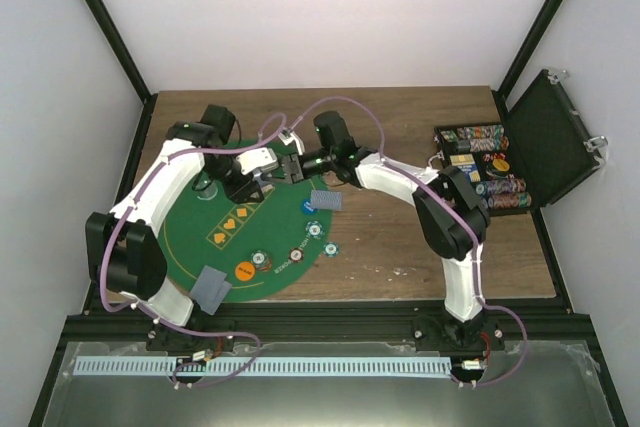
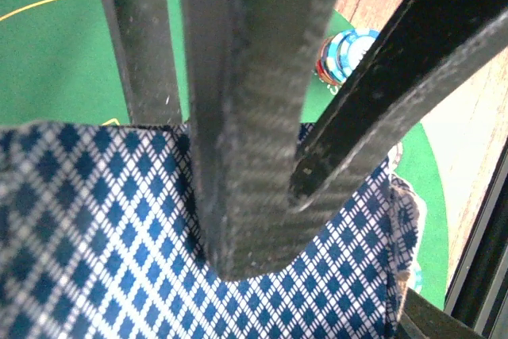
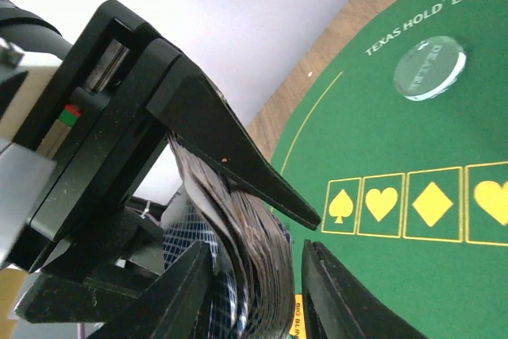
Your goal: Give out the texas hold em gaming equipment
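A deck of cards with blue-diamond backs [image 2: 103, 236] is held over the far edge of the green mat [image 1: 195, 237]. My left gripper [image 1: 268, 165] is shut on it, one finger lying across the top card [image 2: 238, 196]. My right gripper [image 1: 298, 165] meets it from the right. In the right wrist view its two fingers stand open on either side of the deck's edge [image 3: 266, 267], with a gap on the right side. Single cards lie face down on the mat, one at the right [image 1: 325, 201] and one at the near left [image 1: 212, 289]. Several chips [image 1: 297, 255] lie along the mat's near right rim.
The open black case [image 1: 560, 137] stands at the far right with rows of chips [image 1: 485, 169] in it. A clear dealer button [image 3: 429, 67] lies on the mat. A chip stack [image 2: 345, 53] shows in the left wrist view. Bare wooden table [image 1: 400, 247] lies between mat and case.
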Robot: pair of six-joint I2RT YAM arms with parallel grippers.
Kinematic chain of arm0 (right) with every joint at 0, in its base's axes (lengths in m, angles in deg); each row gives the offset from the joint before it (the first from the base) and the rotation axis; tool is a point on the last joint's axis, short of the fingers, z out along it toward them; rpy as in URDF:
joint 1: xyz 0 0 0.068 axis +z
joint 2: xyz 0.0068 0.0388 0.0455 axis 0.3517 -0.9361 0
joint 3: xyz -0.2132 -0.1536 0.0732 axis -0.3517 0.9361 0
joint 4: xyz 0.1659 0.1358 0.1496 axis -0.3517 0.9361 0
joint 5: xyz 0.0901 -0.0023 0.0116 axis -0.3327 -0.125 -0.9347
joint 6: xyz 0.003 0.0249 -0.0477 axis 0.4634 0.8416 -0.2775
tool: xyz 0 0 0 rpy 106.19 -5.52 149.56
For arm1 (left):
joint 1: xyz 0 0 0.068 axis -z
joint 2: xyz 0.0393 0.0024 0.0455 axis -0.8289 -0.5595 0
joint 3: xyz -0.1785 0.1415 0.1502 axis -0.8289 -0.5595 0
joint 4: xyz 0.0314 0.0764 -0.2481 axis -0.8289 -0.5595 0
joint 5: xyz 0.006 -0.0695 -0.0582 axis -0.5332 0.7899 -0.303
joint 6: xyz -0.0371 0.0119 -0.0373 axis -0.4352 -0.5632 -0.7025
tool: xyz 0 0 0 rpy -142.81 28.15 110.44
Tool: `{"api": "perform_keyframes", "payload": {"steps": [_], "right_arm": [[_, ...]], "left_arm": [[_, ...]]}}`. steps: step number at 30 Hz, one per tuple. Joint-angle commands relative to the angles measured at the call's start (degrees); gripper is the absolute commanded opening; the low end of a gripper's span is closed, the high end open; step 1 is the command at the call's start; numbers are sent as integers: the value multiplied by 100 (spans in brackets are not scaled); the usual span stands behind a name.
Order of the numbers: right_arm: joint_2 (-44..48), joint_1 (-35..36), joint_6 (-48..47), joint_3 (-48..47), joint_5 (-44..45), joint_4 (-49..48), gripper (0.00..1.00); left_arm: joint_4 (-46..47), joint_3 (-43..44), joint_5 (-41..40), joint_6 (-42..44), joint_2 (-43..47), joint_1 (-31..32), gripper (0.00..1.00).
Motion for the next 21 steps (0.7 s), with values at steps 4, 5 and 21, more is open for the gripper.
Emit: {"api": "perform_keyframes", "payload": {"steps": [4, 5, 21], "right_arm": [[493, -96, -574, 102, 576, 723, 33], [509, -103, -614, 100, 591, 765, 33], [-13, -148, -11, -376, -536, -361, 61]], "left_arm": [[180, 83, 74, 113, 134, -51, 53], [176, 94, 67, 114, 130, -50, 53], [123, 135, 100, 125, 129, -51, 53]]}}
